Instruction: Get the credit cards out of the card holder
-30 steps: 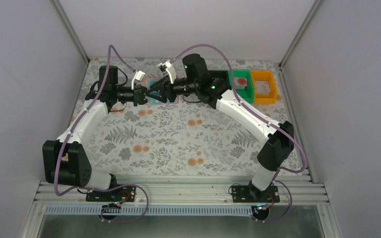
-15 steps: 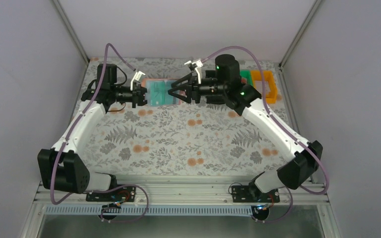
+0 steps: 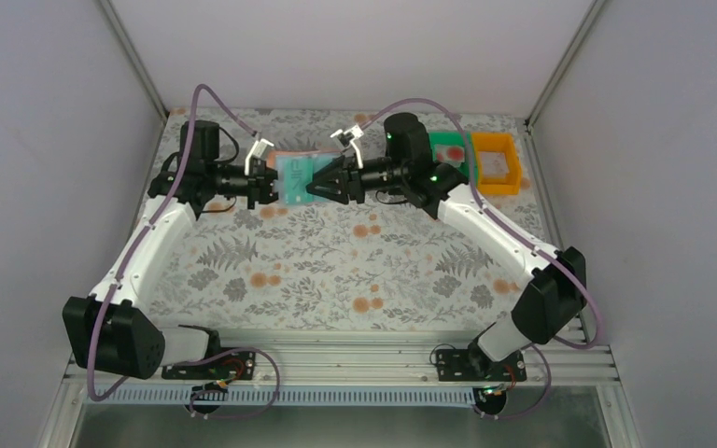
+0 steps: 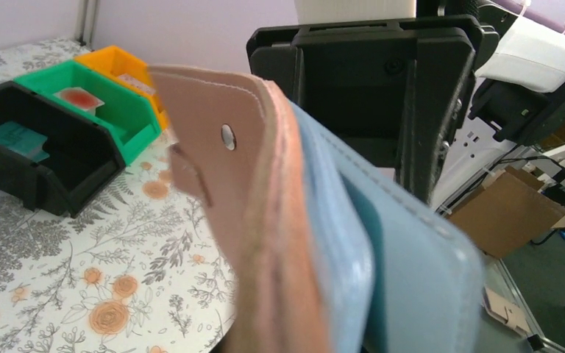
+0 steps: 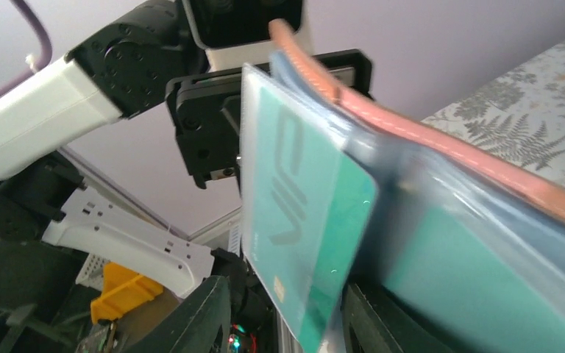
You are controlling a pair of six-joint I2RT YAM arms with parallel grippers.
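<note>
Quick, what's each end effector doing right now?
Left end effector: closed, holding the card holder.
Right end effector: open, fingers either side of a teal card.

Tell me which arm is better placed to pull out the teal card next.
Right. The right pincer stands open around the teal card sticking out of the card holder, while the left pincer is busy gripping that holder.

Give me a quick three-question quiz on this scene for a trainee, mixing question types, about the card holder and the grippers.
1. True or false: the left gripper grips the card holder.
2. Where does the teal card stand relative to the right gripper? A between its jaws; B left of both jaws; C right of both jaws.
3. What word is printed on that card?
Key: 1 true; 2 A; 3 VIP.
</note>
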